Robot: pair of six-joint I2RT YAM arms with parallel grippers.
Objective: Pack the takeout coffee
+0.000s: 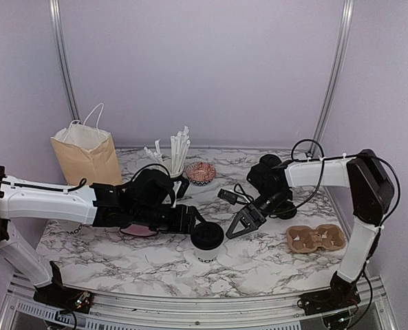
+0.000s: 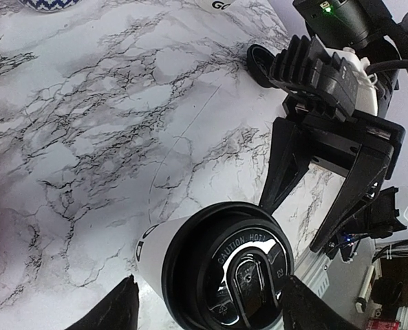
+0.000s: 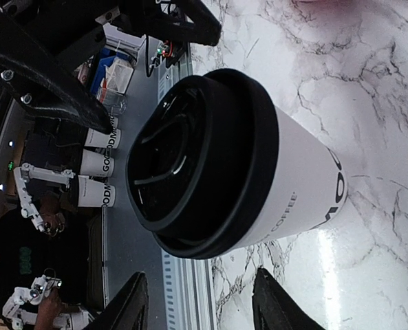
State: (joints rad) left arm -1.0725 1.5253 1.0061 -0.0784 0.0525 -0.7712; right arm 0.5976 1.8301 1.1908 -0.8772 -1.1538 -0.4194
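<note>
While the takeout coffee cup [image 1: 207, 240] stood upright at the front middle of the marble table [image 1: 121, 254], we saw the left gripper [image 2: 210, 302] nearer, its jaws spread either side of the lid [image 2: 238, 265], contact unclear. The right gripper [image 1: 237, 223], likewise spread and empty, pointed at the cup from just beside its right.
</note>
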